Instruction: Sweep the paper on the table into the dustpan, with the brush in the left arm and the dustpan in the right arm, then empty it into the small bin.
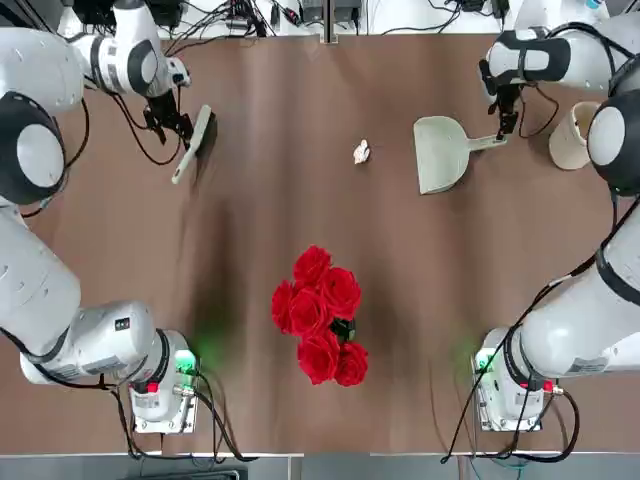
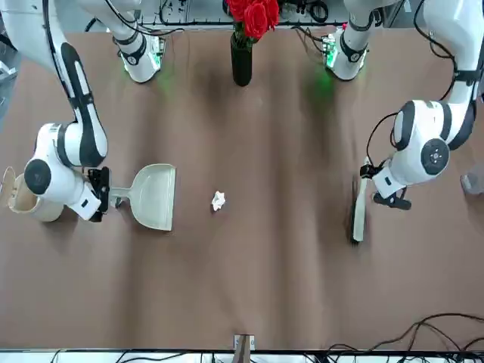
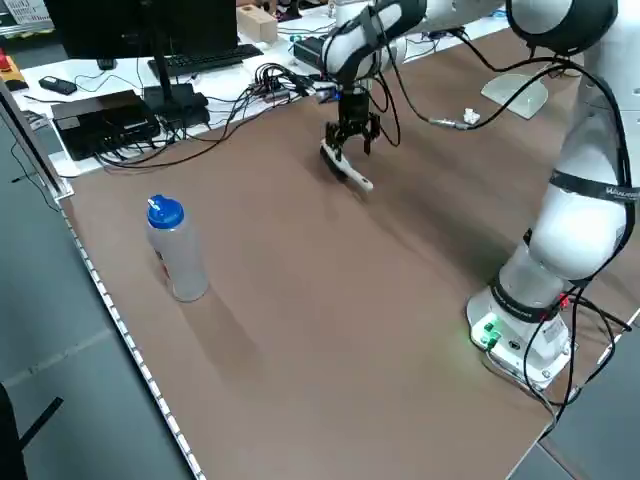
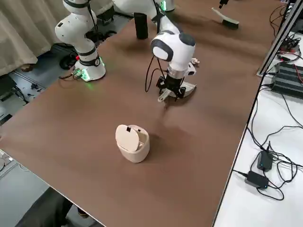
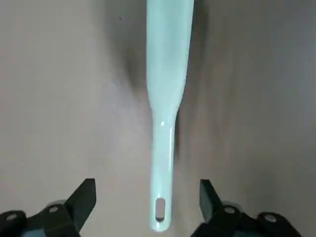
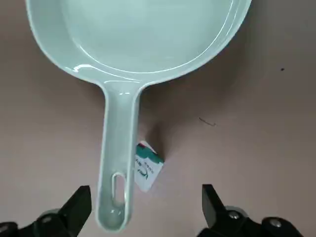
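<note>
The brush (image 1: 195,143) lies flat on the table (image 1: 250,380) at the far left, its pale handle (image 5: 162,163) running between the spread fingers of my left gripper (image 5: 147,191), which is open and hangs just above the handle's end. The dustpan (image 1: 438,152) rests on the table at the far right. Its handle (image 6: 117,163) lies between the fingers of my right gripper (image 6: 145,197), also open and not closed on it. The paper (image 1: 362,152) sits a short way from the dustpan's mouth, toward the brush. Beside the right gripper stands the small bin (image 4: 132,142).
A dark vase of red roses (image 1: 320,315) stands mid-table, nearer the arm bases. A clear bottle with a blue cap (image 3: 175,250) stands at the robot's left table edge. A small printed label (image 6: 146,168) lies beside the dustpan handle. Cables and electronics crowd the far edge.
</note>
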Tool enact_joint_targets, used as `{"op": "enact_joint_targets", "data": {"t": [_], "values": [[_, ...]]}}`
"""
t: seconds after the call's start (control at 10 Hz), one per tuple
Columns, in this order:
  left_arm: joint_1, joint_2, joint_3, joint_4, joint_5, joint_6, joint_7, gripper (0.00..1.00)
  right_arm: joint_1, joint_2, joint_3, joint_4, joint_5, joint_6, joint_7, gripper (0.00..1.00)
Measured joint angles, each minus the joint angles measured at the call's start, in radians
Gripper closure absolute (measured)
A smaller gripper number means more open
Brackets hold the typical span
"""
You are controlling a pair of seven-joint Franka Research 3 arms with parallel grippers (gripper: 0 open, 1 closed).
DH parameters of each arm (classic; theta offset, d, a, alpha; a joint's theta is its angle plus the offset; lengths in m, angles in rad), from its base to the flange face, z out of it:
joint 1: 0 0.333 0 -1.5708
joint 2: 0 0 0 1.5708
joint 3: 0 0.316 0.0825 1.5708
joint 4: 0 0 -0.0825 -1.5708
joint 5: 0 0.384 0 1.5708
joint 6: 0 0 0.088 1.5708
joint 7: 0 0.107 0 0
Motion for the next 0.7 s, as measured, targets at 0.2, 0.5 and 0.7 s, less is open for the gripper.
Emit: {"op": "enact_joint_targets", "data": {"t": [0.2, 0.5, 0.7], "values": [[0.001, 0.008, 0.001, -0.043, 0.001, 0.025, 0.000, 0.11, 0.000, 0.013, 0.000, -0.013, 0.001, 0.019, 0.000, 0.04], [0.002, 0.008, 0.001, -0.083, 0.038, 0.041, -0.001, 0.19, 0.000, 0.013, 0.000, -0.034, 0.013, 0.040, 0.001, 0.16], [0.002, 0.008, 0.001, -0.091, 0.040, 0.042, -0.001, 0.31, 0.000, 0.013, 0.001, -0.042, 0.015, 0.043, 0.001, 0.15]]}}
